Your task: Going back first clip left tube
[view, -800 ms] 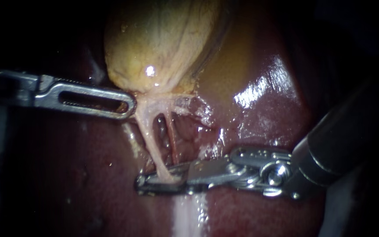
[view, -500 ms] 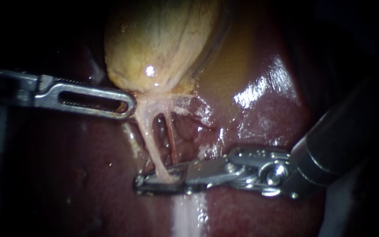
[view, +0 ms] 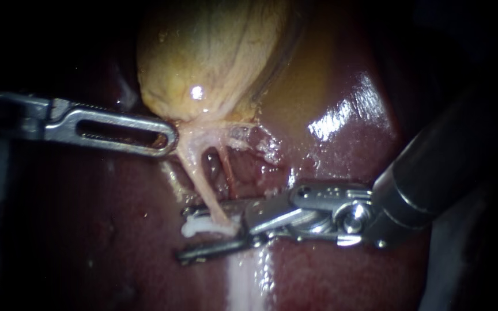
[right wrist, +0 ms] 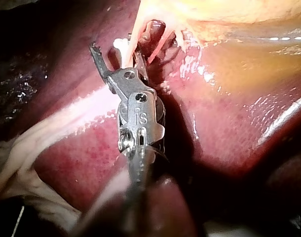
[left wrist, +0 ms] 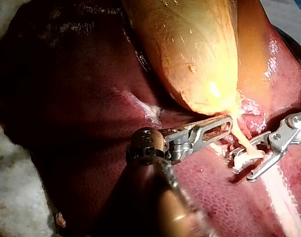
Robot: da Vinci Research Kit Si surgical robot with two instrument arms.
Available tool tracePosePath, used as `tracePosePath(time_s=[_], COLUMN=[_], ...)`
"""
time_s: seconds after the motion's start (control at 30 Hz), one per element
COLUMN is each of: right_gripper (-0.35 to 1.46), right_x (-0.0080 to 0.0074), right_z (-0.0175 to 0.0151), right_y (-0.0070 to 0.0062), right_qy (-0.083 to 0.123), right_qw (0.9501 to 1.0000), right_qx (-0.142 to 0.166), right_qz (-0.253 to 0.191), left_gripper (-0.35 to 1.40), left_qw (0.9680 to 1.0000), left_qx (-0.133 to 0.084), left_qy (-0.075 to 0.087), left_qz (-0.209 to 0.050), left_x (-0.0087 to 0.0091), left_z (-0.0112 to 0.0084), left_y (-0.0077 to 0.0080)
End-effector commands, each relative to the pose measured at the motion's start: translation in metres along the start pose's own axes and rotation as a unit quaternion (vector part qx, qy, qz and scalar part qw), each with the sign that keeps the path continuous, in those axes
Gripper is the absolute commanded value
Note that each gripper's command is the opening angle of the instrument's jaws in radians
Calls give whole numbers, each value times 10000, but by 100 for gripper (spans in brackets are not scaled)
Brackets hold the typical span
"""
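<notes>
Endoscope view: clip (view: 202,226) partly behind tube (view: 198,173)

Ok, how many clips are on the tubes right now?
1: a white clip on the left tube, between the right instrument's open jaws. More could be hidden behind them.
</notes>
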Motion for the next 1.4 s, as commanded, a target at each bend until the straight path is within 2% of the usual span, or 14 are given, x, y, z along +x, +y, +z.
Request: tracePosePath(time_s=[0.03,0.3,0.53,1.0,1.4], right_gripper=[49,49,49,49,49], right_x=[2,7,10,37,58], right_z=[-3,-21,-43,-113,-169], right_y=[0,3,1,-6,-10], right_qy=[6,25,29,76,73], right_qw=[10000,10000,10000,9997,9984], right_qx=[-19,-67,-58,-178,-207], right_qz=[-10,-61,-69,-170,-522], left_gripper=[-35,-35,-35,-35,-35], left_qw=[10000,10000,10000,10000,10000], left_qx=[-1,-1,-1,0,8], left_qy=[0,0,-1,0,9], left_qz=[1,1,3,5,9], left_x=[0,0,0,-1,-2], left_z=[0,0,-1,0,3], left_y=[0,0,0,0,-1])
